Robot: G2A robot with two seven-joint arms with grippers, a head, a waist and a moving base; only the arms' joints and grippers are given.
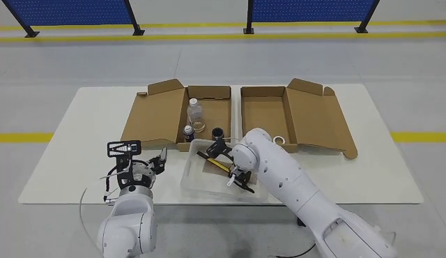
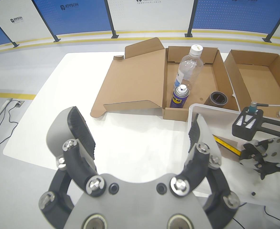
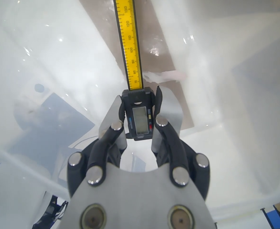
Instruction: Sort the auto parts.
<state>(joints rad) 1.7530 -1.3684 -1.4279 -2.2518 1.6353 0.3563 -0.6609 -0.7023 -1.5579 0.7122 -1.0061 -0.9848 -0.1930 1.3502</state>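
Note:
A digital caliper (image 3: 128,36) with a yellow scale and a black display head lies low inside the clear plastic bin (image 3: 237,144). My right gripper (image 3: 139,98) is shut on the display head, one finger on each side. From above, the caliper (image 1: 214,163) runs diagonally across the bin (image 1: 189,174), with the right gripper (image 1: 235,179) at its near end. My left gripper (image 2: 137,125) hangs open over the bare white table (image 2: 135,129), just left of the bin (image 2: 201,107), with nothing between its fingers. It also appears in the top view as the left gripper (image 1: 156,165).
Two open cardboard boxes stand behind the bin. The left box (image 2: 135,82) holds a water bottle (image 2: 190,67), a spray can (image 2: 179,96) and a black cylinder (image 2: 217,98). The right box (image 2: 256,77) holds a white ring (image 1: 279,141).

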